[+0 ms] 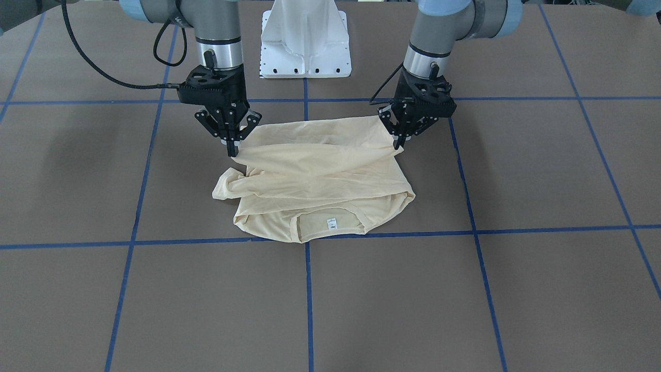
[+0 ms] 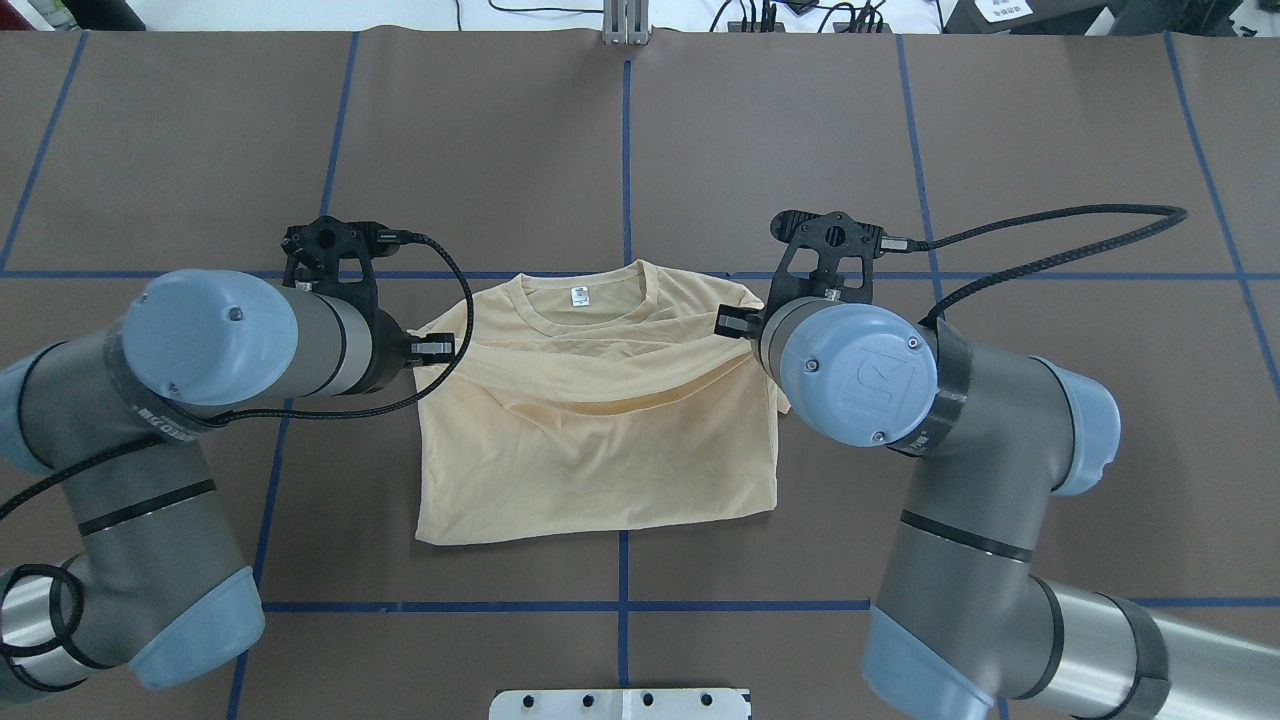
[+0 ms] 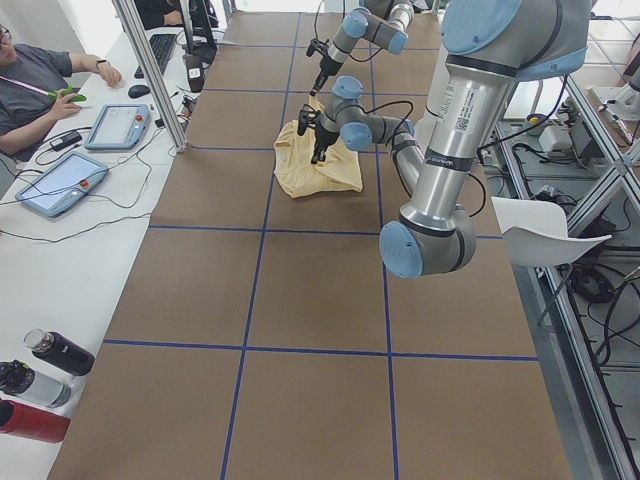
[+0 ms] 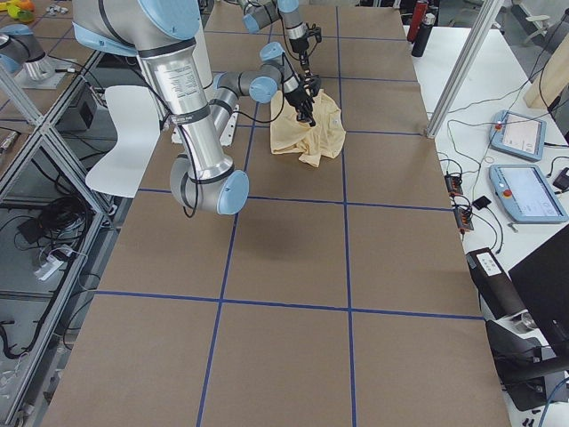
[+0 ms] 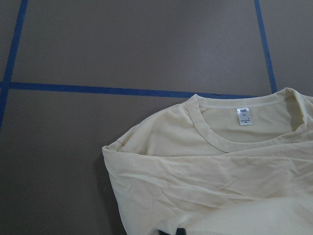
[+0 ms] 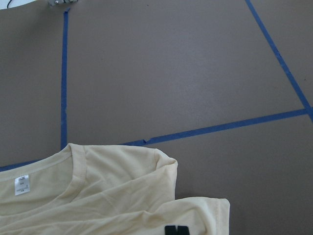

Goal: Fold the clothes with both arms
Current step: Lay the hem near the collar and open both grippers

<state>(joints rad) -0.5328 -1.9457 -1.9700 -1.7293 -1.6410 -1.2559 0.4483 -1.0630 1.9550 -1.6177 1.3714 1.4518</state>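
where left claw (image 1: 402,143) and right claw (image 1: 232,150) grip, t-shirt (image 1: 320,173) stretches between.

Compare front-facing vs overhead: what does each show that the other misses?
Front-facing only: the closed finger ends, with right gripper and left gripper each shut on a raised fold of the shirt. Overhead only: cables past the far table edge; the wrists hide the finger ends there. Both: shirt, its neck label, blue tape grid, white base.
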